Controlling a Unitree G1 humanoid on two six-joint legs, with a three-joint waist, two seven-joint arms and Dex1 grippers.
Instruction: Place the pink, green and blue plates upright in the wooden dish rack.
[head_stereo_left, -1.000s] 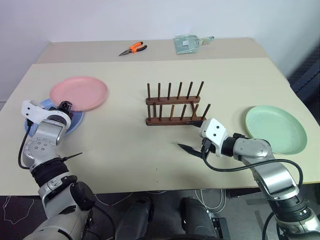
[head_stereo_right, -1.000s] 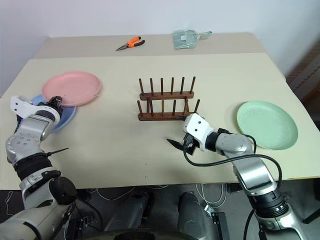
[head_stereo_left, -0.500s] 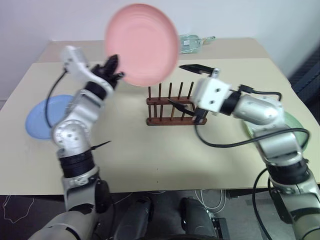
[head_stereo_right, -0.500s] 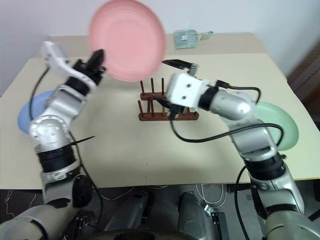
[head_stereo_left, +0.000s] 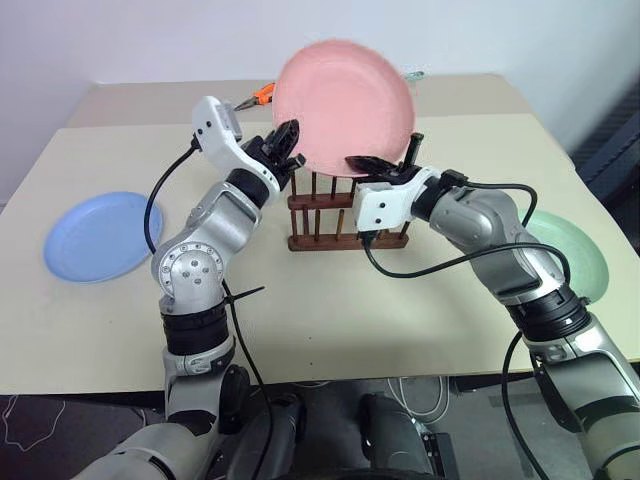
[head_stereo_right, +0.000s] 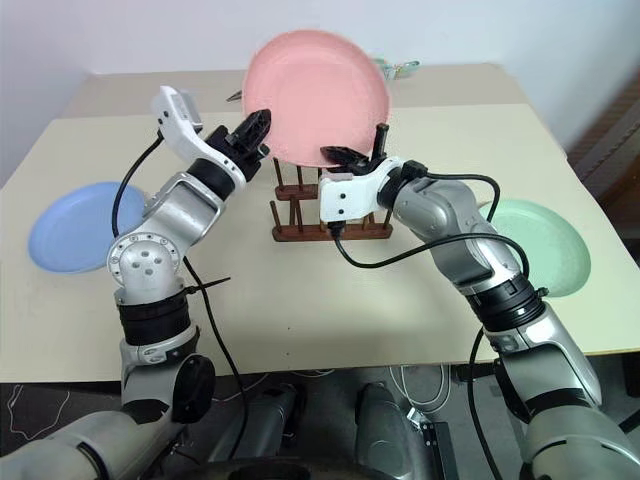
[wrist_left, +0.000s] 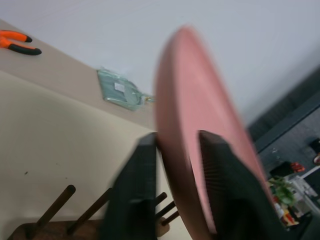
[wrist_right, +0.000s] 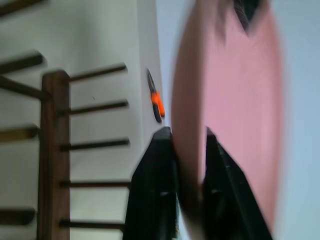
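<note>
The pink plate (head_stereo_left: 345, 108) is up in the air on edge, its face toward the camera, right above the rack (head_stereo_left: 349, 213) and not yet down between the pegs. Both claws are at its rim. The right claw (head_stereo_left: 383, 163) grips the lower right edge, fingers pressed on either side of the rim as its wrist view shows. The left claw (head_stereo_left: 283, 142) sits at the lower left edge with its fingers straddling the rim, a little slack; whether it is pinching or letting go I cannot tell. This looks like a handover: the plate is upright so that it can slide straight down into a slot, and the right arm seems better placed for that drop.

The blue plate (head_stereo_left: 95, 236) lies flat on the counter (head_stereo_left: 250, 320) well off to the left, the green plate (head_stereo_left: 583, 258) flat to the right, partly behind the right arm. Both wait their turn, so the job is barely begun. Orange pliers (head_stereo_right: 236, 95) and a clear bag (head_stereo_right: 399, 68) rest at the far edge, out of the way.
</note>
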